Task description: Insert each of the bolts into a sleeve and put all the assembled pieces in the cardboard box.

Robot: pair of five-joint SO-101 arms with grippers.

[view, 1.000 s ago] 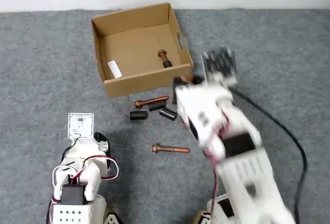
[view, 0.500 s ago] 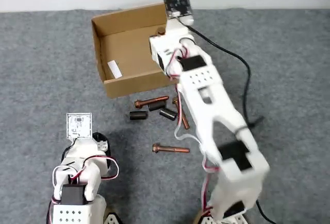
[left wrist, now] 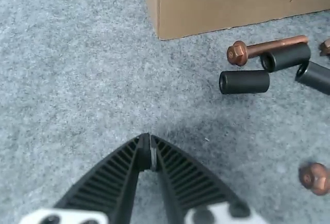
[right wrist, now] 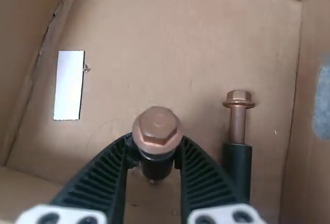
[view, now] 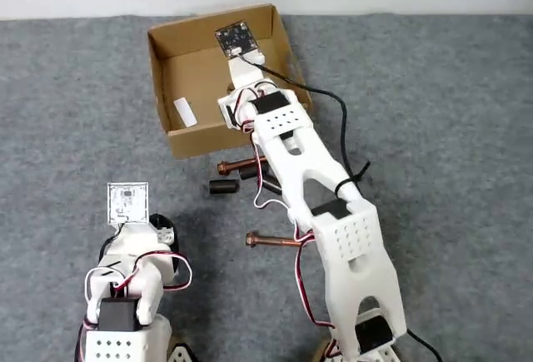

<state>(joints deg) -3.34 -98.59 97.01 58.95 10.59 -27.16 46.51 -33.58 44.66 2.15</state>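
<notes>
Position change, R arm (view: 308, 179): within the last sec. I swing it from beside the cardboard box (view: 179, 141) to a full stretch across the box's front wall. Wrist now sits over the box interior. L arm (view: 129, 270): no change, folded at the near edge of the tabletop (view: 433, 112).

R claw (right wrist: 154, 149): clamped on one assembled piece (right wrist: 156, 128), copper bolt head up, black sleeve pinched between the fingers (right wrist: 103, 177). Piece hangs upright over the box floor, approx. mid-box. Gap to the floor: cannot tell.

Meaning for the task: carry phase looks complete for this piece. What remains, by my reading, is lowering and release. Letting go too high could make the piece bounce or roll, and the bolt may slip out of the sleeve.

Container status, cardboard box:
1. Second assembled piece (right wrist: 237, 136), lying flat close to one side wall, part of the shank showing outside its sleeve. It is beside the held piece, not touching it.
2. White label (right wrist: 68, 85) on the floor near the opposite wall. Not a task item.

Outside the box, on the tabletop just before the front wall: long bolt (left wrist: 268, 48) with three loose sleeves (left wrist: 245, 82) beside it. Another bolt (view: 275, 240) lies nearer my bases. So min. two pairs are not yet assembled.

L claw (left wrist: 146, 152): closed tight, tips touching, empty, over bare tabletop short of the sleeves.
</notes>
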